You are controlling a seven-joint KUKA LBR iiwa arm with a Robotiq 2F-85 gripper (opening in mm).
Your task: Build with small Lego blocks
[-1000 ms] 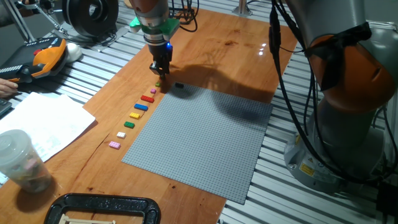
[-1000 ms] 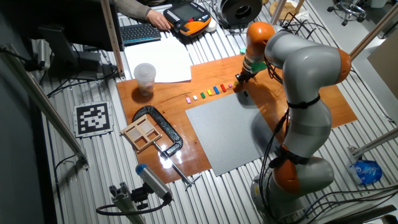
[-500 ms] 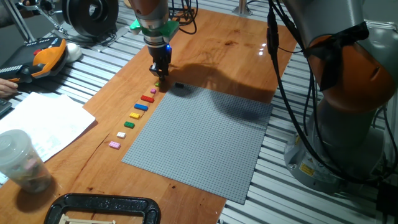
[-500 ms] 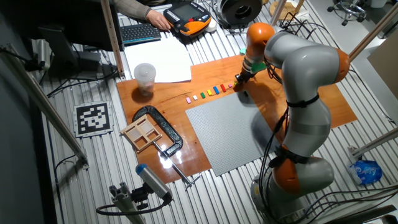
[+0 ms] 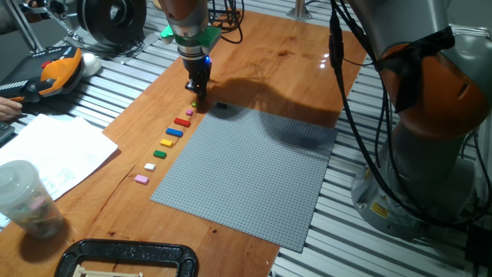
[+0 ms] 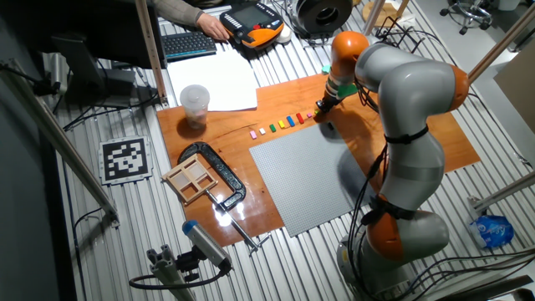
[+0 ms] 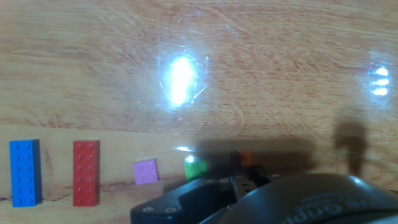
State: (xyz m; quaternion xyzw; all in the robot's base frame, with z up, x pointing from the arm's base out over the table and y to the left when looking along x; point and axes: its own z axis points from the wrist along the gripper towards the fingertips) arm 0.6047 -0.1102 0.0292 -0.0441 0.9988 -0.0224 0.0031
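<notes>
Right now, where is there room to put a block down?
The grey baseplate shows bare beside the row of small Lego blocks; so does the wood beyond the dark block. It is crowded along that row, where the gripper hangs.

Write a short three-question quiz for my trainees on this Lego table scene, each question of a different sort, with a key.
1. True or false: the gripper is over the middle of the grey baseplate.
2. In the hand view, which colour is the brick directly left of the red brick? A) yellow B) blue C) white
3. Fill in: the row of small bricks lies on the wooden board along the baseplate's ____ edge, as seen in the fixed view that shows the paper at the left.

Key: 1 false, it is at the far end of the brick row, beside the baseplate. 2 B. 3 left.
</notes>
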